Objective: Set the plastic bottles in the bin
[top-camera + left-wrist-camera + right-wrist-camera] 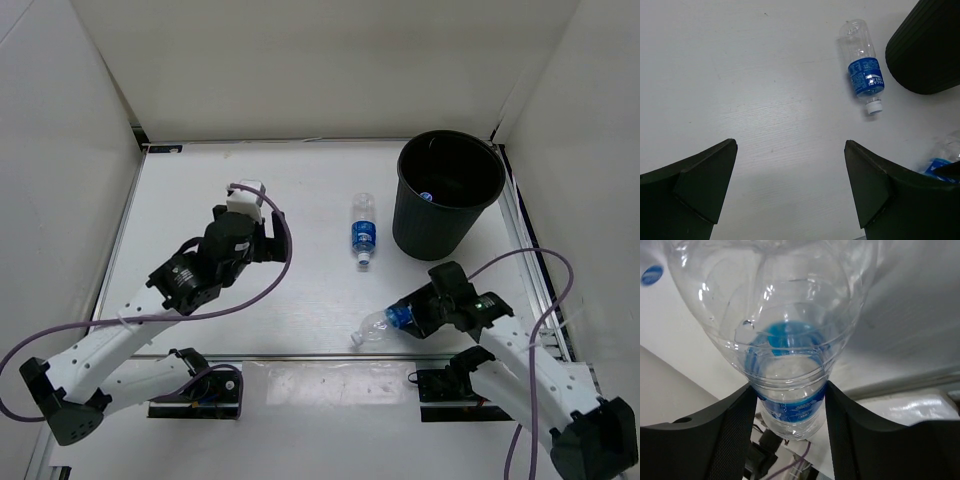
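bin (925, 45) cut by frame edge, held bottle (785, 340) cropped at top, bin contents unclear

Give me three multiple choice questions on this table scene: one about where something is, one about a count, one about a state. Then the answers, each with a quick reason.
1. Where does the bin stand?
A near left corner
B middle of the surface
C far right corner

2. How many bottles are outside the bin?
A one
B two
C four

3. What state is the left tool in?
A open and empty
B shut on a bottle
C shut on the bin's rim

Answers:
1 C, it sits at the far right in the top view.
2 B, the centre bottle lies on the table and the near bottle is clamped in the right tool.
3 A, its fingers stand wide apart with only bare table between them.
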`<state>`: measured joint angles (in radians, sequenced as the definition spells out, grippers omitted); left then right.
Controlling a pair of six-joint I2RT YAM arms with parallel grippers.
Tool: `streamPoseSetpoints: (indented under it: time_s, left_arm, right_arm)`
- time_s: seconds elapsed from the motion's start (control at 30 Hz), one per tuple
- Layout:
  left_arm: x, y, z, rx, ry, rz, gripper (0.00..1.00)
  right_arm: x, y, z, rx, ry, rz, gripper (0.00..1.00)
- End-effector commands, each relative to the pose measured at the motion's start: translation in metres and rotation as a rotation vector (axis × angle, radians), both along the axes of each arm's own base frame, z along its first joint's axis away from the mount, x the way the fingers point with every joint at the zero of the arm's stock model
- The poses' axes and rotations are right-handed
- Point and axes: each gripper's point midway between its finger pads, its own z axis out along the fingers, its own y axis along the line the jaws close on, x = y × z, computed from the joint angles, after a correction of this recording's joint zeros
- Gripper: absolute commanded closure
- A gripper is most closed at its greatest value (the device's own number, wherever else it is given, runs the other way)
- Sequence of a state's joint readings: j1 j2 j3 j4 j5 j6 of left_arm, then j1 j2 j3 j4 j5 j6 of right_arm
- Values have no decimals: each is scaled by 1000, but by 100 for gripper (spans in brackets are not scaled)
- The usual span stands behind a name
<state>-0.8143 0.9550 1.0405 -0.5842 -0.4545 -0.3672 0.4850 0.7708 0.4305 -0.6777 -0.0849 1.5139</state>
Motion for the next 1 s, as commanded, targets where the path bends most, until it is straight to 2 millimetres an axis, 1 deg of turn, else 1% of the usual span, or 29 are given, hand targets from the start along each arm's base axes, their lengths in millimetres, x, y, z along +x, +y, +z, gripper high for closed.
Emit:
streamPoseSetpoints:
  time_s: [0.0, 0.03, 0.07, 0.13, 0.17, 0.2, 0.23, 0.27, 0.3, 0.33, 0.37, 0.4, 0.43, 0.47, 0.5, 0.53, 0.57, 0.6, 0.63, 0.67, 0.7, 0.73, 0.77, 0.8, 0.83, 0.87, 0.9, 0.93, 0.97]
  left_arm:
    - [6, 3, -1, 13, 6, 30, 0]
    - [7, 4, 3, 9, -3, 38, 0]
    - [9, 2, -1, 19, 6, 38, 0]
    - [13, 3, 4, 5, 5, 54, 0]
    - [14, -1, -1, 5, 21, 49, 0]
    - [18, -1, 0, -4, 29, 47, 0]
    - [22, -5, -1, -2, 41, 43, 0]
    - [25, -3, -5, -14, 68, 61, 0]
    - [27, -5, -7, -20, 91, 55, 0]
    - [31, -7, -10, -11, 121, 60, 0]
    - [33, -6, -13, -19, 141, 81, 0]
    - [36, -5, -14, -20, 154, 96, 0]
    - [40, -4, -13, -29, 158, 112, 0]
    - [42, -4, -17, -38, 169, 135, 0]
    - [45, -1, -17, -50, 172, 153, 0]
    - [47, -3, -16, -49, 173, 153, 0]
    - [51, -4, -19, -53, 188, 160, 0]
    - [53, -8, -20, -44, 193, 143, 0]
    - [52, -13, -21, -41, 202, 113, 0]
    - [54, -15, -21, -33, 204, 99, 0]
    - [54, -16, -17, -39, 197, 98, 0]
    - [54, -16, -17, -39, 197, 98, 0]
    - [54, -16, -17, -39, 197, 98, 0]
    - [56, -19, -16, -42, 200, 91, 0]
    - [56, -19, -16, -42, 200, 91, 0]
    - [56, -21, -20, -40, 211, 84, 0]
    - [55, -23, -20, -45, 216, 72, 0]
    - [56, -24, -23, -39, 223, 73, 0]
    - [56, -27, -22, -50, 222, 60, 0]
  right_arm:
    - [-5, 1, 43, 0, -86, 86, 92]
    - [3, 8, 80, 33, -179, 114, 94]
    - [4, 8, 102, 46, -243, 131, 96]
    - [4, 0, 137, 9, -339, 143, 98]
    - [11, -3, 185, 26, -462, 129, 98]
    - [12, -11, 206, -4, -522, 122, 98]
    - [20, -17, 223, -72, -582, 148, 99]
    - [29, -31, 276, -112, -724, 99, 99]
    - [36, -40, 296, -167, -774, 87, 99]
    - [51, -42, 310, -233, -798, 86, 99]
    - [59, -51, 327, -323, -850, 110, 99]
    - [66, -71, 368, -395, -942, 20, 99]
    - [84, -73, 377, -469, -953, 7, 99]
    - [96, -81, 399, -560, -1028, -6, 99]
    - [102, -91, 402, -648, -1025, -9, 99]
    - [122, -91, 423, -696, -1094, -59, 99]
    - [132, -104, 434, -788, -1110, -117, 99]
    - [142, -108, 441, -848, -1125, -128, 98]
    - [163, -108, 445, -927, -1126, -106, 98]
    - [175, -123, 443, -983, -1084, -135, 98]
    - [181, -129, 450, -994, -1080, -164, 98]
    - [199, -123, 437, -997, -1052, -122, 98]
    - [205, -134, 432, -1030, -1020, -133, 98]
    - [214, -133, 425, -1031, -1004, -114, 98]
    - [216, -138, 418, -1037, -983, -105, 91]
    - [222, -129, 405, -993, -970, -79, 85]
    - [222, -126, 402, -976, -964, -68, 74]
    - [221, -123, 388, -963, -930, -29, 43]
    - [221, -118, 379, -944, -916, 1, 32]
